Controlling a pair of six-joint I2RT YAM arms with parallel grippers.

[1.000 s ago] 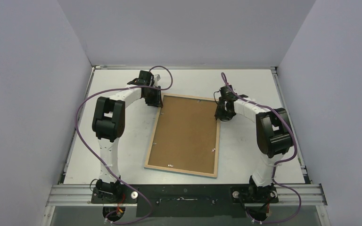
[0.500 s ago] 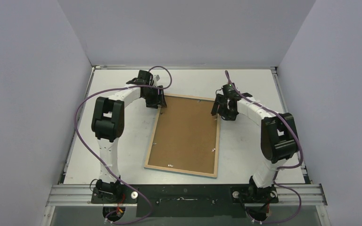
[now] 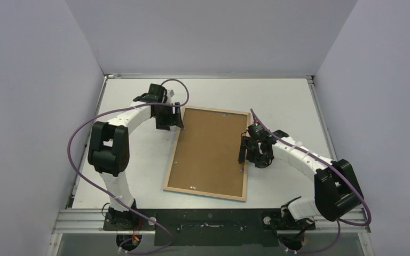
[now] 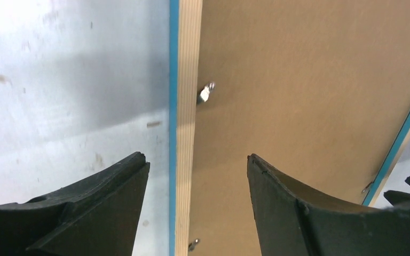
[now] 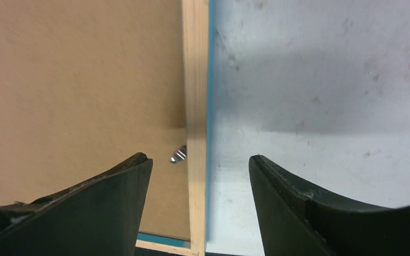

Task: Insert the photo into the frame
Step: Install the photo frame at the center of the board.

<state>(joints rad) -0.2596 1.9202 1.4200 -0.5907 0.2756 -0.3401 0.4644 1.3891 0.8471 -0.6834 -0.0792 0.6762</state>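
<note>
The frame [image 3: 205,193] lay face down and flat on the surface [image 3: 288,101], its pale wood back up and a bright blue edge showing along the outer side. A brown backing board [image 3: 211,149] filled it, held by small metal tabs [image 4: 205,94]. The photo was not visible in any view.

The left fingers [image 4: 93,210] stood apart and gripped nothing, with one long rail of the frame running between them. The right fingers [image 5: 93,205] were likewise spread and empty, straddling the opposite long rail, a tab just ahead of the inner finger.

Assessment: the frame appeared light, thin and stiff, and likely to slide on the smooth surface. The soundest hold was judged to be across a rail, one finger on the outer blue edge. The tabs looked small and fiddly. Whether a glass pane sat beneath could not be told.
</note>
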